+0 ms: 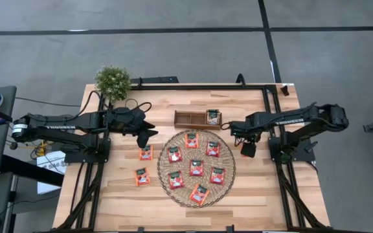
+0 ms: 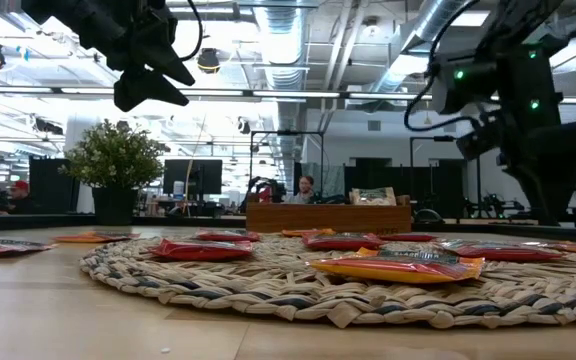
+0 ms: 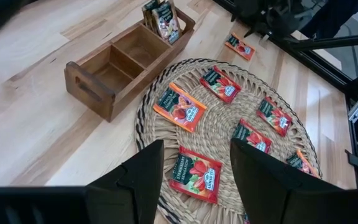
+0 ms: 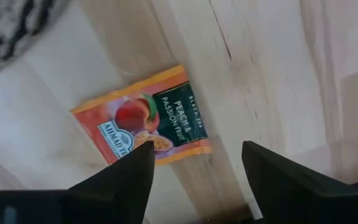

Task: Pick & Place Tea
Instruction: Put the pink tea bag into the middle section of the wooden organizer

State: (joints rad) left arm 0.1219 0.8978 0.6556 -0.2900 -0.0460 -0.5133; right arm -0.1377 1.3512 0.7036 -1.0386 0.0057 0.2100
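Note:
Several red-orange tea sachets [image 1: 196, 167] lie flat on the round woven mat [image 1: 167, 181]. Two more [image 1: 146, 153] lie on the wood to its left. The right-end slot of the wooden tray [image 1: 186, 119] holds upright sachets [image 3: 163, 18]. One sachet [image 4: 145, 124] lies flat on the table right of the mat. My right gripper [image 4: 194, 180] hangs open just above it, pointing down, its fingers clear of it. My left gripper [image 3: 194, 180] hovers open, high over the wood left of the mat, with nothing between its fingers.
A small potted plant [image 1: 113, 81] stands at the table's far left corner. Black frame rails [image 1: 274, 97] run along the table's sides and far edge. Bare wood [image 1: 258, 194] lies right of the mat and along the near edge.

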